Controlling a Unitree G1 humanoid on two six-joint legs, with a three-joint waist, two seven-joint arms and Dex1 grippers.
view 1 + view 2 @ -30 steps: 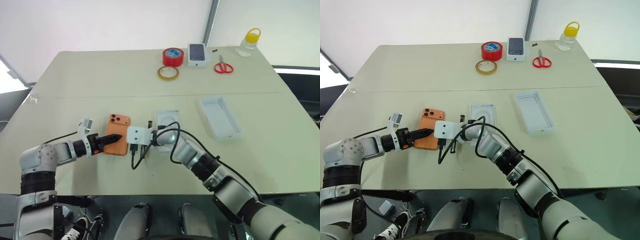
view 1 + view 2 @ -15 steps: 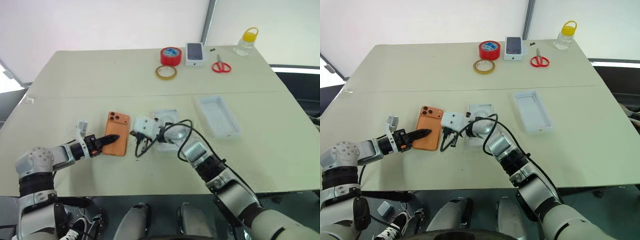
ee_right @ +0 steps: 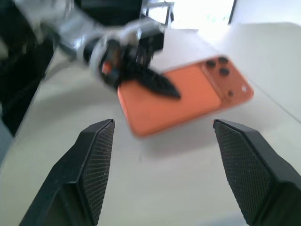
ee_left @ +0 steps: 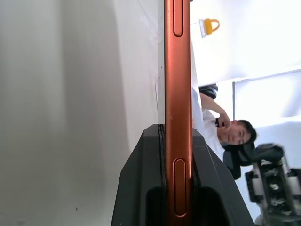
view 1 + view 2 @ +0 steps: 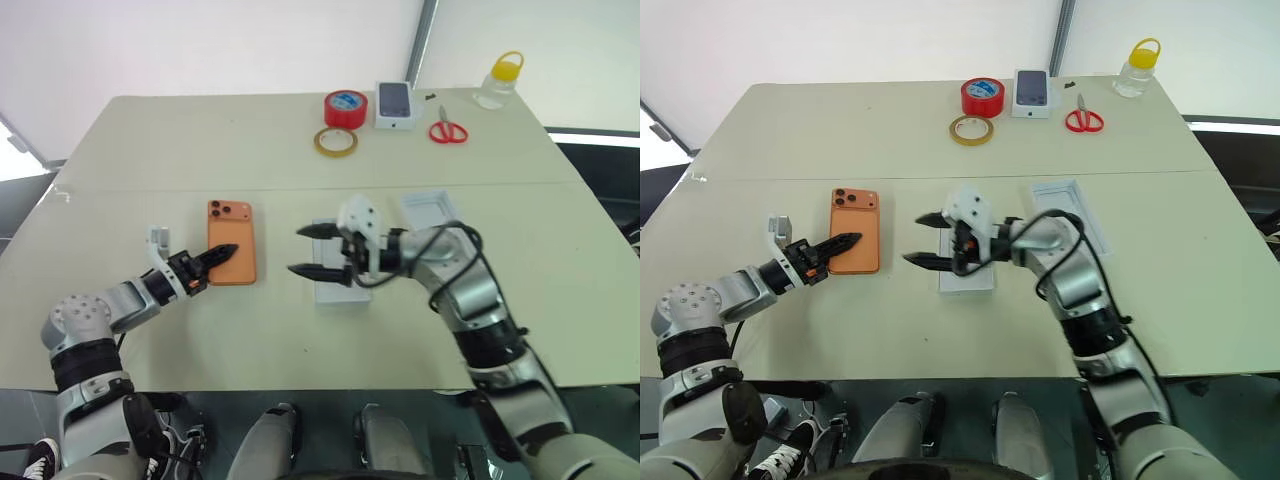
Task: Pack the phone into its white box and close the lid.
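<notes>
**Phone pinched at its left side, right tool spread above the tray**

The left tool [image 5: 222, 253] grips the phone [image 5: 232, 256] by its left long side; the left wrist view shows one black finger on each face of the orange edge. The phone shows its back, lenses at the far corner, and seems to sit a little above the desk [image 5: 180, 150], though whether its far end touches the surface I cannot tell.

The right tool [image 5: 312, 250] hangs just beside the phone with its two fingers spread wide and nothing between them, pointing toward the phone. Its wrist block and looped black cable [image 5: 440, 245] cover much of the white box [image 5: 330, 290], which lies on the desk between the phone and the lid [image 5: 430, 207]; only the near end of the box shows clearly. The lid lies open side up, partly behind the right forearm.

Along the far edge, well apart from the work, sit a red tape roll [image 5: 345, 108], a tan tape ring [image 5: 336, 143], a small box with a phone picture [image 5: 395, 104], red-handled scissors [image 5: 447, 130] and a clear bottle with a yellow cap [image 5: 497, 83].

The desk's far left stretch and its near strip in front of both arms are bare. A person [image 4: 225, 129] shows behind the phone in the left wrist view.
</notes>
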